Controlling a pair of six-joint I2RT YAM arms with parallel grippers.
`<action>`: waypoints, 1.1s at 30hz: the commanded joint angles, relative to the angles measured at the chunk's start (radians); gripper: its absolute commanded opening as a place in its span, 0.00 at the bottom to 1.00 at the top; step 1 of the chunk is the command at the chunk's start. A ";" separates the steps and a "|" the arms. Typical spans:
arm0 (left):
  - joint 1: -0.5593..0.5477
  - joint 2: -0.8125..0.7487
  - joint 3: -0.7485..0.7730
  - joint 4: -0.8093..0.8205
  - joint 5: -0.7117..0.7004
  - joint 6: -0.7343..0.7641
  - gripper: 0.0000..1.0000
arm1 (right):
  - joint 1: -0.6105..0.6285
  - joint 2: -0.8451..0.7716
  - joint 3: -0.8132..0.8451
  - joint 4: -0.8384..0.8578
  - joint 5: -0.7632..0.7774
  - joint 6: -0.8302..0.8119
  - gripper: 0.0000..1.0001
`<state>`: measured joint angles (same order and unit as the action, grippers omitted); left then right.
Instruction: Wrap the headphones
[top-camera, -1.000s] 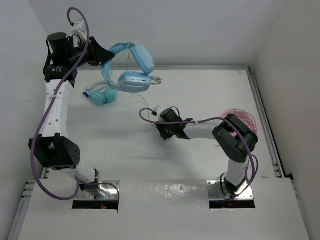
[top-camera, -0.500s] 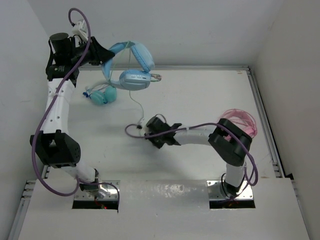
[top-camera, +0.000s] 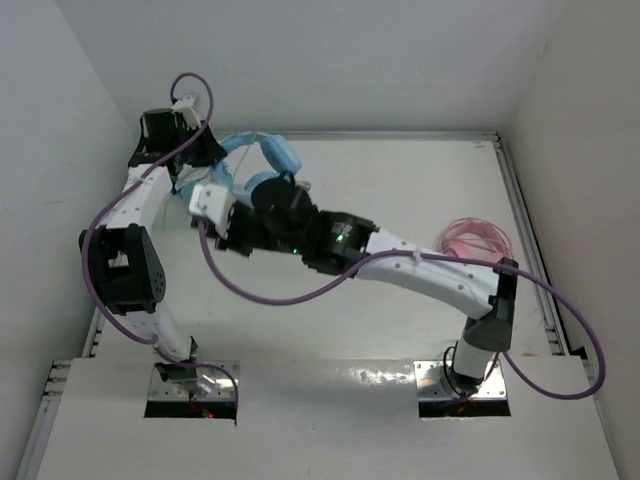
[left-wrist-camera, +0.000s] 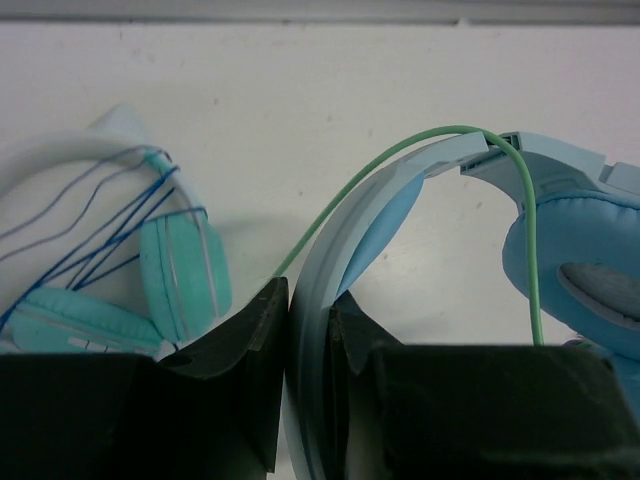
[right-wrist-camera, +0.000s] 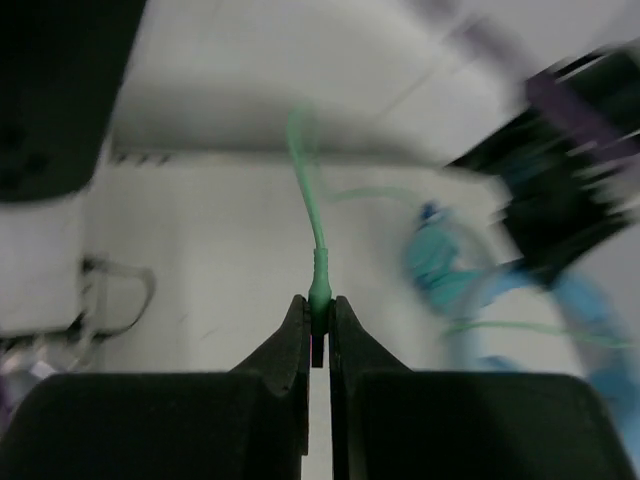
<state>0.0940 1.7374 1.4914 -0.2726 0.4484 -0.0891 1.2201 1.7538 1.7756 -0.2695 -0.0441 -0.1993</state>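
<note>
Left gripper (left-wrist-camera: 308, 300): jaws nearly closed, clamped on the pale-blue band of the headphones (left-wrist-camera: 572, 240); one padded cup sits just beside its right-hand finger in the wrist view. Right gripper (right-wrist-camera: 318, 308): jaws closed, pinching the plug end of the green cable (right-wrist-camera: 316, 235), which runs straight out beyond the tips; view blurred. Teal headphones (left-wrist-camera: 185, 270) lie on the table (left-wrist-camera: 400, 80) beside the left gripper's other finger.

Robot lab cell; white table (top-camera: 420, 180), bare white walls (top-camera: 380, 60), metal rails (top-camera: 514, 190).
</note>
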 joint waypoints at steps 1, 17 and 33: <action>-0.039 -0.059 -0.048 0.111 -0.025 0.067 0.00 | -0.028 -0.031 0.177 0.006 0.191 -0.092 0.00; -0.073 -0.096 -0.068 0.150 -0.053 0.101 0.00 | -0.079 -0.139 0.131 -0.062 0.155 -0.103 0.00; -0.079 -0.114 -0.065 0.168 -0.137 0.164 0.00 | -0.071 -0.333 -0.050 -0.033 0.167 -0.063 0.00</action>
<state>0.0212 1.6905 1.4227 -0.2066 0.3248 0.0769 1.1477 1.5391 1.7126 -0.3786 0.1043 -0.2802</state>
